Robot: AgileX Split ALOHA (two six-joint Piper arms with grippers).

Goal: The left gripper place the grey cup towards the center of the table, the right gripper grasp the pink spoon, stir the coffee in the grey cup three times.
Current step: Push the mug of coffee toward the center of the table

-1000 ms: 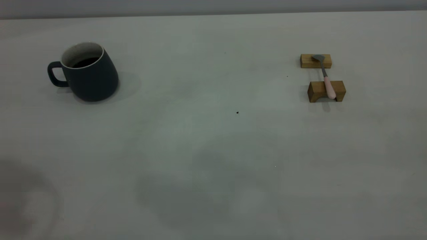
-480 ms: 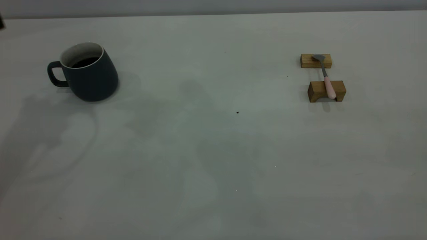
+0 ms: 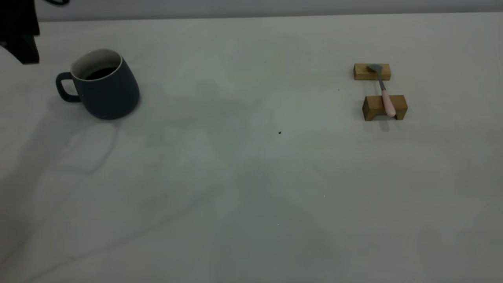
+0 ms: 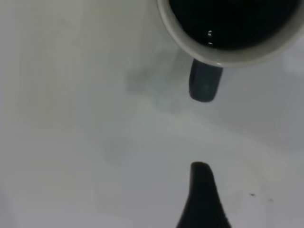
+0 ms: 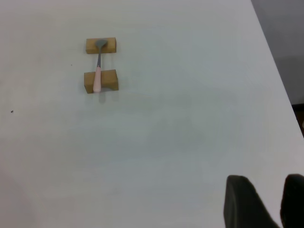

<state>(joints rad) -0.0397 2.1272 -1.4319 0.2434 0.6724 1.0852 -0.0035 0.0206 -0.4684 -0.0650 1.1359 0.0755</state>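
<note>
The grey cup stands upright at the table's far left, its handle pointing left and dark coffee inside. The black left gripper hangs at the top-left corner, left of and above the cup. In the left wrist view one finger shows, apart from the cup's handle, with the other finger out of frame. The pink spoon lies across two blocks at the right. In the right wrist view the right gripper is far from the spoon, with nothing between its fingers.
Two tan wooden blocks carry the spoon, bowl on the far one. A tiny dark speck lies mid-table. The table's right edge shows in the right wrist view.
The left arm has come into the exterior view at the top-left corner, and its shadows have spread across the table. Cup and spoon have not moved.
</note>
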